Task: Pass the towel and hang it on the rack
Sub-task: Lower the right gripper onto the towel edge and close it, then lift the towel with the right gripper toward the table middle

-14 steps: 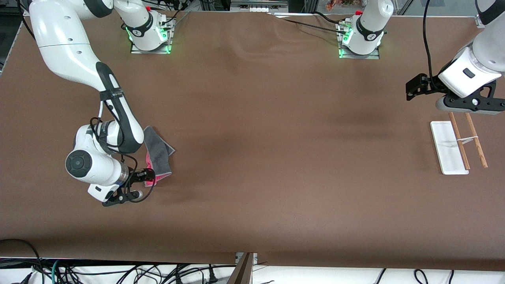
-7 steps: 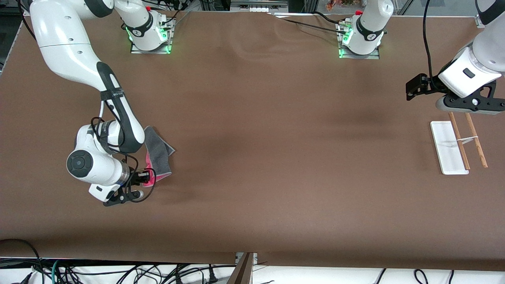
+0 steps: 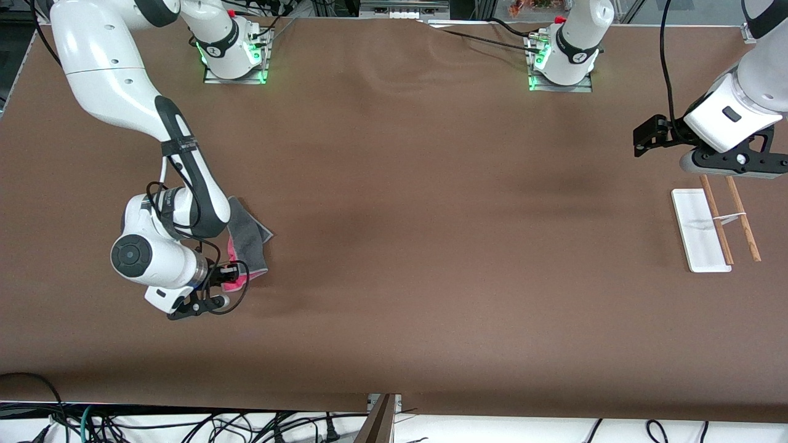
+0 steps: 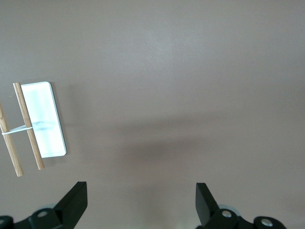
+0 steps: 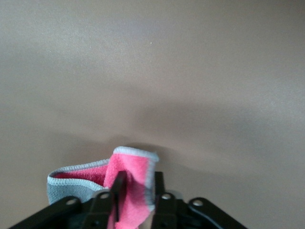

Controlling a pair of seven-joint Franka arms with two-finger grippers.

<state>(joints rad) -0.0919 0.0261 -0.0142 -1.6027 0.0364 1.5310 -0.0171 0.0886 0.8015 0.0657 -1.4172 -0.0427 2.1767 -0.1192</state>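
Observation:
The towel [image 3: 246,245], dark grey on top with a pink-red edge, lies on the table toward the right arm's end. My right gripper [image 3: 234,271] is closing on the towel's pink corner, which stands between its fingers in the right wrist view [image 5: 136,179]. The rack [image 3: 702,231], a white base with two brown rods [image 3: 731,218], stands toward the left arm's end and shows in the left wrist view [image 4: 43,119]. My left gripper [image 3: 643,136] is open and empty, in the air beside the rack, and waits.
The brown table [image 3: 431,215] is bare between towel and rack. The arm bases [image 3: 234,55] stand along the table's edge farthest from the camera. Cables hang below the edge nearest the camera.
My right arm has shifted a little toward the table's middle with the towel's pink corner in its fingers. The left arm has not moved.

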